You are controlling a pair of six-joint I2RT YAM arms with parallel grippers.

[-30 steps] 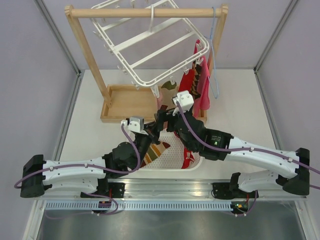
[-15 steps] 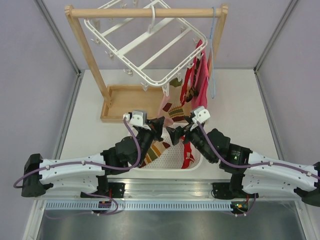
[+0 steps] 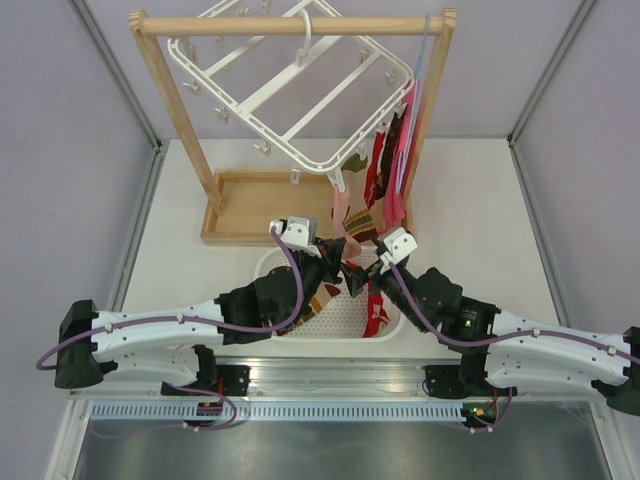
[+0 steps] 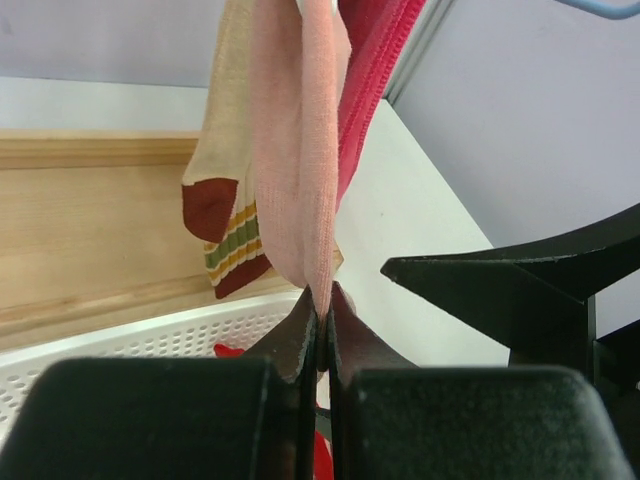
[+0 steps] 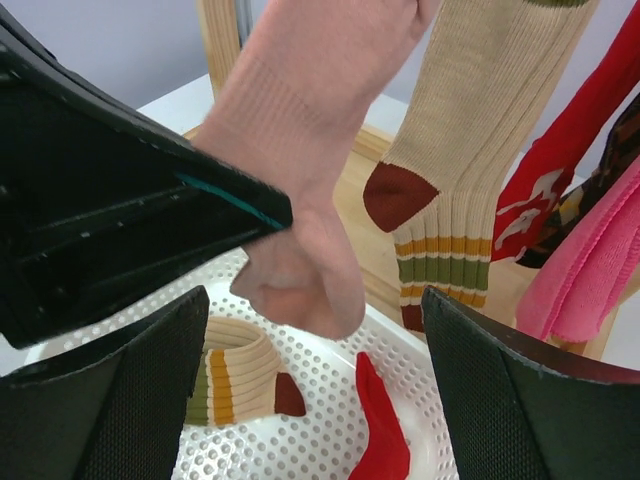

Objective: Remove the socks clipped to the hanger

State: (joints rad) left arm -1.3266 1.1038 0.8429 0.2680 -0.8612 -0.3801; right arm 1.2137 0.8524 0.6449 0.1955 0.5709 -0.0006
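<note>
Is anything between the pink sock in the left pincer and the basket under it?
Nothing visible. The left pincer grips the pink sock by its lower end just above the basket. The striped sock hangs behind, and the open right pincer is beside it.

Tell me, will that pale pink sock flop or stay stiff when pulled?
Probably floppy: the pale pink sock hangs limp and creased where the left gripper pinches its lower end. Likely light, being thin knit. Its ribbed weave looks grippy rather than slippery.

I'm seeing white shells and black joints on the left arm [image 3: 150, 335] and right arm [image 3: 545, 345]. Purple cables [image 3: 298, 280] are running along both.
</note>
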